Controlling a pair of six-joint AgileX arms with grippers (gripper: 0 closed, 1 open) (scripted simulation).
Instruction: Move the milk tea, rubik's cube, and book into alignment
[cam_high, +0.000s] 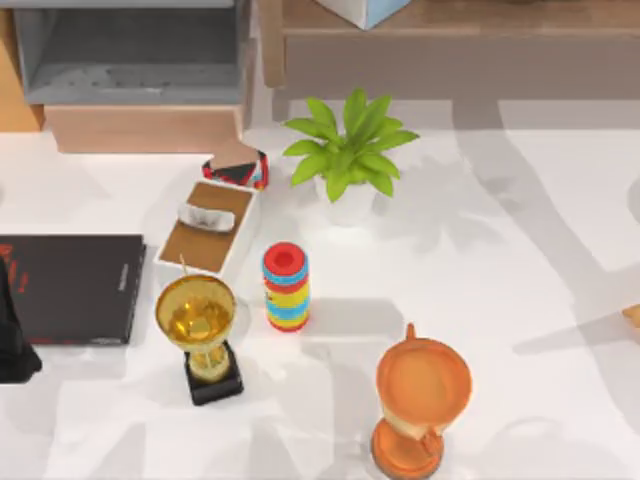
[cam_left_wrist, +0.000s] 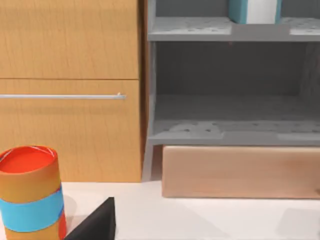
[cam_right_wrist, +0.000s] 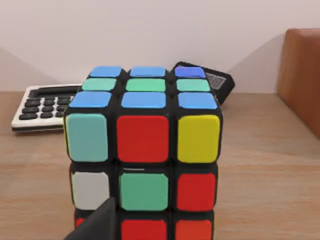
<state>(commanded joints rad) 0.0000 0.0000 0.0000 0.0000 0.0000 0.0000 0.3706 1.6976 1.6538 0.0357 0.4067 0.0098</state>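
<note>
The rubik's cube stands close in the right wrist view on a wooden surface, with blue and green stickers on top and red, yellow, white and green on its near face. A dark part of my right gripper overlaps the cube's lower edge. The book, teal with white page edges, stands upright on the upper board of a grey shelf. My left gripper is at the table's far left edge, beside a black slab. The milk tea is out of view.
On the white table are a potted plant, a gold trophy, an orange goblet, a striped cylinder, a wooden tray and a black slab with red marks. A calculator lies behind the cube.
</note>
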